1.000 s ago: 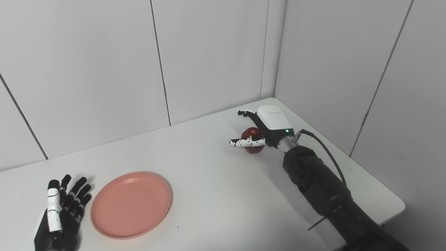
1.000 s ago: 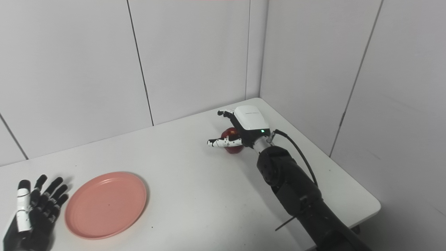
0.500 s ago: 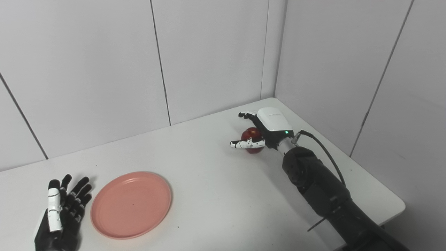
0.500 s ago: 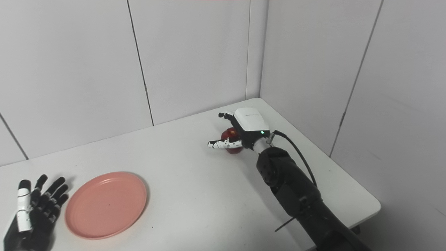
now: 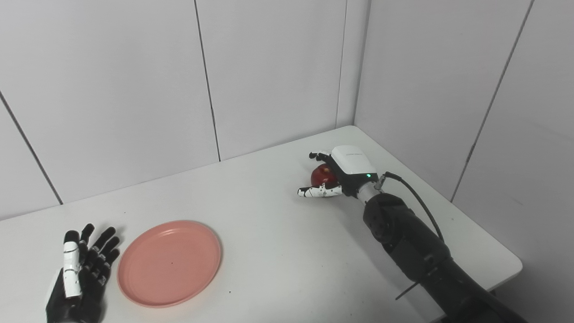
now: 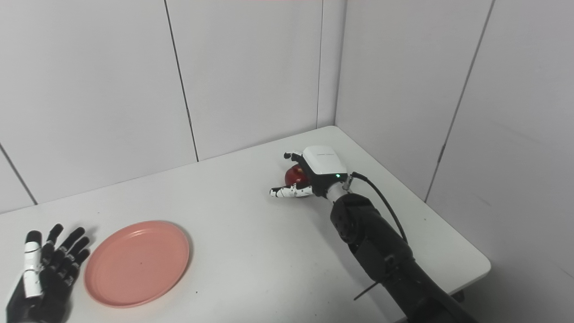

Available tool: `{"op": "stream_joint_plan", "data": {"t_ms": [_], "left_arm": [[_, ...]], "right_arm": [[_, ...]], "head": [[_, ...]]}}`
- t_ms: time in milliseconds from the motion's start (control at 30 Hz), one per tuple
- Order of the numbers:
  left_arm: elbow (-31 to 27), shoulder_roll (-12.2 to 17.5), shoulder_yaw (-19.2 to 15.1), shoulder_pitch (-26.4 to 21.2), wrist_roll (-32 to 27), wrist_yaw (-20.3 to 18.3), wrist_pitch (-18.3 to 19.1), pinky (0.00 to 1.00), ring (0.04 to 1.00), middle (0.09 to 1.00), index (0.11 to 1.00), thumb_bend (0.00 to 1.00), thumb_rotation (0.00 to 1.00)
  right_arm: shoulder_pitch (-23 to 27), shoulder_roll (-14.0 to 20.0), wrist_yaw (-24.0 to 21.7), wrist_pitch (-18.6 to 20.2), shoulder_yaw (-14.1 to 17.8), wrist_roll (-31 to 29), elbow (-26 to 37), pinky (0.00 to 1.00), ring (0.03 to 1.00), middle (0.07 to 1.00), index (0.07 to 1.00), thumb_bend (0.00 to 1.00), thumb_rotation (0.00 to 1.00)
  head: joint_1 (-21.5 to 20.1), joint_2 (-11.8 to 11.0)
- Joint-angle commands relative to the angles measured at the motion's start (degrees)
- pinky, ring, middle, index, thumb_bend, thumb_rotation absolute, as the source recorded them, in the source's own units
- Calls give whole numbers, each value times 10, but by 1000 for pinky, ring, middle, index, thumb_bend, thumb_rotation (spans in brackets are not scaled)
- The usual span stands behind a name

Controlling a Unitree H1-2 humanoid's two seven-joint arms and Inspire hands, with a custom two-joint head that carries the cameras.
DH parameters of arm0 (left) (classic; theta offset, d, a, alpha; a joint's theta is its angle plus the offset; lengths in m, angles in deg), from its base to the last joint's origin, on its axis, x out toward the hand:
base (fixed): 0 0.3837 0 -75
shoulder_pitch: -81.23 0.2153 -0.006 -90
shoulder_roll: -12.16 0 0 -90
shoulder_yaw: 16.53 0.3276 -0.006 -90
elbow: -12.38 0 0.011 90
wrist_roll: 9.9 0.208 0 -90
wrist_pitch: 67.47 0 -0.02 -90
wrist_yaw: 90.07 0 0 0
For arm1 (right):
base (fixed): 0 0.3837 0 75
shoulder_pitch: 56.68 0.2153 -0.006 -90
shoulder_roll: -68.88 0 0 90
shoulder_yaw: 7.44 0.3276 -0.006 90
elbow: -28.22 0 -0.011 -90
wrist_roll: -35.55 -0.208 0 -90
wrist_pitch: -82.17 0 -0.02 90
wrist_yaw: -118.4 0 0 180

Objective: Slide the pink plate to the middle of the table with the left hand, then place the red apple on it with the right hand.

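Reaching over the red apple (image 5: 321, 175) near the table's (image 5: 278, 251) far right corner, your right hand (image 5: 337, 176) has fingers apart around it, not yet clamped. Close evenly before lifting. Your left hand (image 5: 80, 276) lies spread beside the pink plate (image 5: 169, 262), front-left.

Between the pink plate (image 5: 169, 263) and the red apple (image 5: 322, 175) the tabletop (image 5: 278, 237) lies bare, a wide lane across its middle. The walls (image 5: 269, 76) close in behind the apple at the far right corner. The right hand (image 5: 343, 172) cups around the apple from its right. The left hand (image 5: 80, 276) lies flat just beside the plate's left rim.
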Motion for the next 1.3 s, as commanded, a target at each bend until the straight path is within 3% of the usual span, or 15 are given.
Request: {"op": "stream_joint_plan", "data": {"t_ms": [0, 733, 1267], "left_arm": [[26, 1, 8, 25, 8, 5, 28, 956, 917, 900, 1000, 649, 1000], [28, 5, 10, 25, 10, -1, 29, 961, 925, 905, 1000, 656, 1000], [23, 4, 12, 27, 11, 3, 35, 959, 923, 899, 1000, 647, 1000]], "right_arm": [[21, 21, 10, 3, 3, -3, 6, 616, 741, 785, 790, 972, 757], [17, 25, 10, 13, -1, -12, 3, 658, 772, 796, 755, 970, 754], [12, 21, 9, 20, -2, -14, -7, 585, 718, 763, 714, 948, 685]], "head": [[0, 1], [1, 3], [3, 6]]}}
